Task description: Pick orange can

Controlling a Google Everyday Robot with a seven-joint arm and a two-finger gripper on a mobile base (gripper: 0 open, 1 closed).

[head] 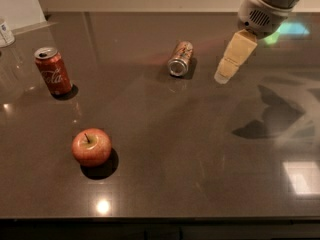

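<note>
The orange can (180,58) lies on its side on the dark table, near the middle at the back, its silver end facing me. It has an orange-and-tan mottled print. My gripper (223,77) hangs from the arm at the upper right, its tan fingers (235,56) pointing down and left. It is above the table, a short way to the right of the can and apart from it. It holds nothing.
A red Coca-Cola can (52,71) stands upright at the left. A red apple (91,146) sits in the front left. A white-labelled container (5,33) shows at the far left edge. The table's front edge (160,218) runs along the bottom.
</note>
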